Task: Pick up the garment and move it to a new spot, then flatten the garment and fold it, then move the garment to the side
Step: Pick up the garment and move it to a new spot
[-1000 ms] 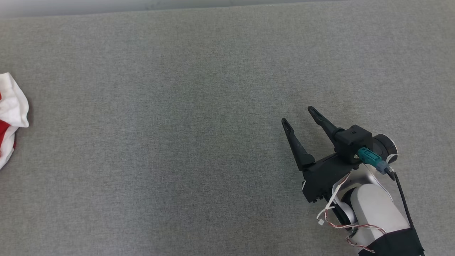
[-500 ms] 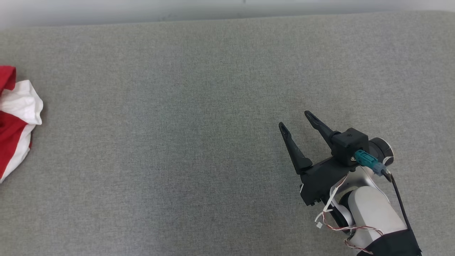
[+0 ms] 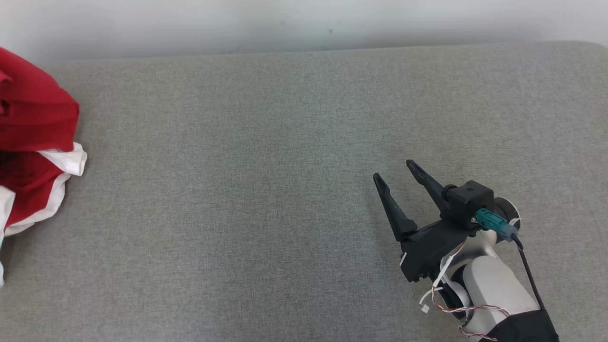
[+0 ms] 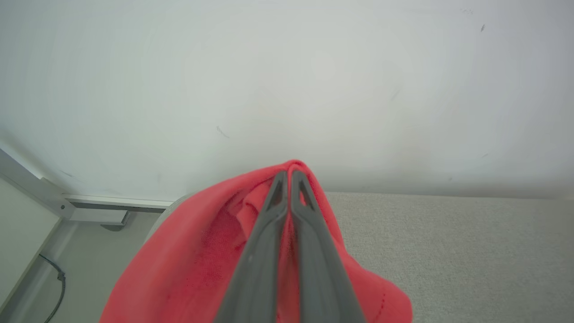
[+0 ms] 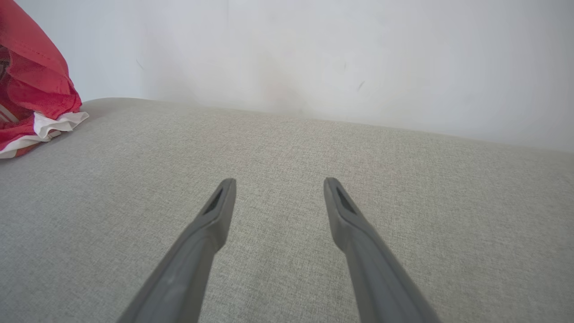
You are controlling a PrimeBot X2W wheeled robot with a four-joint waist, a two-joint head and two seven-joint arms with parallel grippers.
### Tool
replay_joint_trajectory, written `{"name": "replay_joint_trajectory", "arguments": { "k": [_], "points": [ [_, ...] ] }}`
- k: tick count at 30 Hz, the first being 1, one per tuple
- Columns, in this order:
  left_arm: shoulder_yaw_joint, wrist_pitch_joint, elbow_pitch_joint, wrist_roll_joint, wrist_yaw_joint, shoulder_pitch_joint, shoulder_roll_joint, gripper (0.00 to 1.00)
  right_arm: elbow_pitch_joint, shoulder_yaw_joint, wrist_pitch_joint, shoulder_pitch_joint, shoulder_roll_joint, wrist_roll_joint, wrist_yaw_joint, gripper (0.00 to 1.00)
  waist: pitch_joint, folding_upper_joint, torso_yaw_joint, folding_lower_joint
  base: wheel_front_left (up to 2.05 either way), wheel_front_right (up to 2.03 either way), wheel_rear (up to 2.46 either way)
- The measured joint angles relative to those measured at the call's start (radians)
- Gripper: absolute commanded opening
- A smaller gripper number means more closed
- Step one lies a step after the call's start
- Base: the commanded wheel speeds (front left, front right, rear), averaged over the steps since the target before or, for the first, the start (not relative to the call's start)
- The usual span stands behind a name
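Red-and-white cloth garment (image 3: 38, 109), bunched at the left edge of the grey fabric surface (image 3: 285, 166), is pinched in the left gripper (image 4: 289, 175); right gripper (image 3: 394, 170) wide, empty. Seemingly the pick-up step; next, carry it centreward

The right gripper (image 3: 394, 171) sits at the lower right of the head view. Its 2 dark fingers (image 3: 395, 213) are spread wide with nothing between them, and they point up and slightly left. They rise from a black wrist block (image 3: 427, 247). Behind it the pale forearm (image 3: 498, 289) runs down to the bottom edge, where a black sleeve (image 3: 522, 327) wraps it. In the left wrist view the left gripper (image 4: 289, 174) has its 2 fingers (image 4: 261, 251) pressed together tip to tip. They pinch a fold of the garment (image 4: 193, 260), which drapes around both fingers.
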Motion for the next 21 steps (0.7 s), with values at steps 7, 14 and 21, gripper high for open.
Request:
{"name": "replay_joint_trajectory", "arguments": {
  "k": [7, 14, 21],
  "points": [
    [-0.079, -0.009, -0.148, 0.006, 0.000, -0.039, -0.010, 0.00, 0.054, -0.009, -0.033, -0.005, -0.001, 0.027, 0.000, 1.00, -0.020, 0.0001, -0.010, 0.0000, 0.00, 0.00, 0.00],
    [-0.130, -0.012, -0.328, 0.002, 0.000, -0.056, -0.015, 0.00, 0.108, -0.015, -0.068, -0.011, -0.001, 0.051, 0.000, 1.00, -0.050, 0.0000, -0.045, 0.0000, 0.00, 0.00, 0.00],
    [-0.159, 0.002, -0.501, 0.006, 0.016, -0.044, -0.049, 0.00, 0.142, -0.029, -0.088, -0.010, 0.000, 0.060, 0.000, 1.00, -0.077, 0.0000, -0.086, -0.0001, 0.00, 0.00, 0.00]
  ]
}}
